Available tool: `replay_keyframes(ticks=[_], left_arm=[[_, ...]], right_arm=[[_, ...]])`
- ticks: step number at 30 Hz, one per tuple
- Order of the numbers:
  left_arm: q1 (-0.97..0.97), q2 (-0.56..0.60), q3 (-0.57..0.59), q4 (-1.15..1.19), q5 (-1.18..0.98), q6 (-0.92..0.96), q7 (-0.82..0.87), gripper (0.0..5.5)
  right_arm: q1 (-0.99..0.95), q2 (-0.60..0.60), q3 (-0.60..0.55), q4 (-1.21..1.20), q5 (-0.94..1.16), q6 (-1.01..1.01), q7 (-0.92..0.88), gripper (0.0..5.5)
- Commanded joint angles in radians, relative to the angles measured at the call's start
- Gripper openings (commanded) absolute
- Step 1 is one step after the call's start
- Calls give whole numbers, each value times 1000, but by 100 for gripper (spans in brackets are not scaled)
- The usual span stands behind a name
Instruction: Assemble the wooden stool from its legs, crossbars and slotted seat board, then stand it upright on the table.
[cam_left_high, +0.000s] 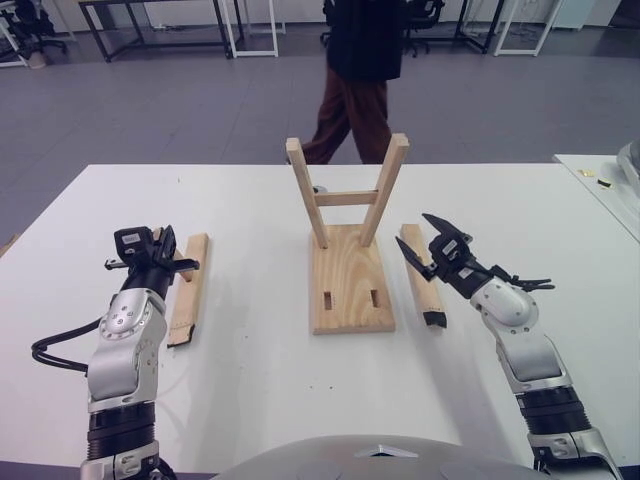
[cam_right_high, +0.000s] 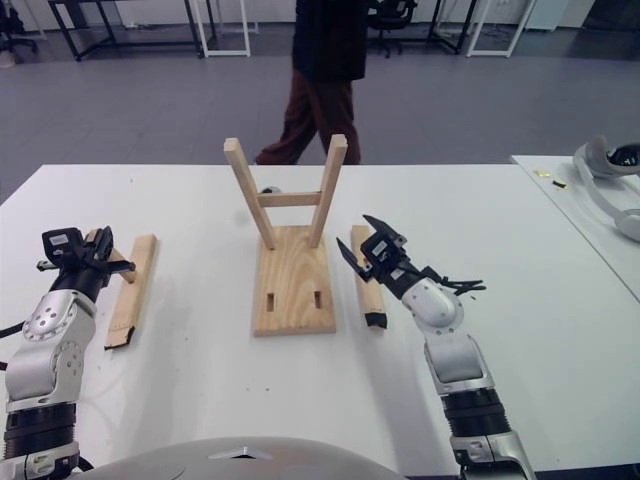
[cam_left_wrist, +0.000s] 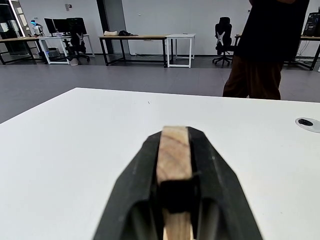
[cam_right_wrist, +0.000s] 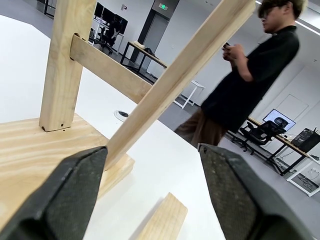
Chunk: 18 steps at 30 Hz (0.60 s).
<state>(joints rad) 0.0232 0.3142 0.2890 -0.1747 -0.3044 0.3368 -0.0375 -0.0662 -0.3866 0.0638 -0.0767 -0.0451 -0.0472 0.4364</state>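
The slotted seat board (cam_left_high: 348, 285) lies flat mid-table. Two legs joined by a crossbar (cam_left_high: 345, 197) stand on its far end, tilted apart. My right gripper (cam_left_high: 414, 231) is open, hovering just right of that frame above a loose leg (cam_left_high: 421, 279) that lies beside the board. In the right wrist view its fingers (cam_right_wrist: 70, 195) flank the slanted leg (cam_right_wrist: 175, 85), apart from it. My left gripper (cam_left_high: 164, 250) is at the table's left, shut on a wooden piece (cam_left_wrist: 173, 155). Another loose leg (cam_left_high: 190, 288) lies just right of it.
A person (cam_left_high: 360, 80) walks past behind the table's far edge. A cable hole (cam_left_high: 318, 189) sits behind the frame. A second table with white gear (cam_right_high: 610, 170) stands to the right. Bare tabletop lies in front of the board.
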Motion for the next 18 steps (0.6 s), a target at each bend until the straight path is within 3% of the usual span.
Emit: replay_keyframes(ticks=[1, 4, 14, 18], left_arm=[[114, -76, -78, 150, 36, 106, 5, 40], [86, -55, -99, 115, 93, 107, 33, 40], [30, -8, -37, -10, 103, 135, 13, 227], [79, 115, -27, -166, -3, 295, -179, 299]], right_arm=[[-17, -10, 6, 22, -18, -9, -2, 339], [-22, -8, 11, 33, -25, -17, -7, 339], [-27, 0, 19, 40, -39, -33, -15, 339], [-11, -2, 18, 32, -43, -30, -17, 339]])
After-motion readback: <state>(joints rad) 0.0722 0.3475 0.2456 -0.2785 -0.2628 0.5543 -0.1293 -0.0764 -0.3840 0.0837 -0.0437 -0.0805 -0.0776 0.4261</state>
